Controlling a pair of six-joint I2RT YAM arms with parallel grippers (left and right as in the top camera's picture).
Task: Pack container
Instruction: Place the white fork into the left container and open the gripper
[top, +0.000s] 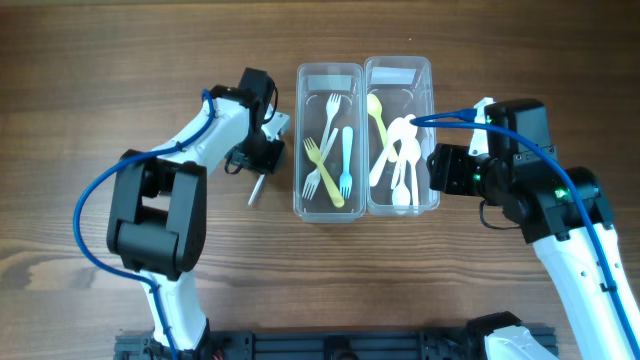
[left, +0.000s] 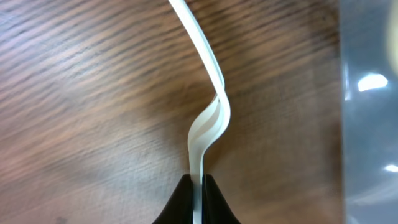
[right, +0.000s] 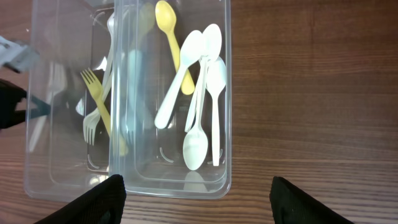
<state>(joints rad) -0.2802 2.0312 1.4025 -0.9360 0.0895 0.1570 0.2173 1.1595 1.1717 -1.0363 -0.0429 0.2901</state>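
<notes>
Two clear containers stand side by side. The left container (top: 300, 140) holds a few forks (top: 333, 160). The right container (top: 434, 130) holds white spoons (top: 402, 165) and a yellow spoon (top: 377, 115). My left gripper (top: 262, 168) is just left of the fork container, shut on a white plastic utensil (top: 256, 190) that points down at the table. In the left wrist view the jaws (left: 200, 186) pinch its handle (left: 208, 118) edge-on. My right gripper (right: 196, 193) is open and empty just right of the spoon container (right: 227, 93).
The fork container's wall (left: 370, 112) lies at the right of the left wrist view. In the right wrist view a yellow fork (right: 96, 93) and a yellow spoon (right: 169, 37) show. Bare wooden table (top: 80, 100) surrounds the containers.
</notes>
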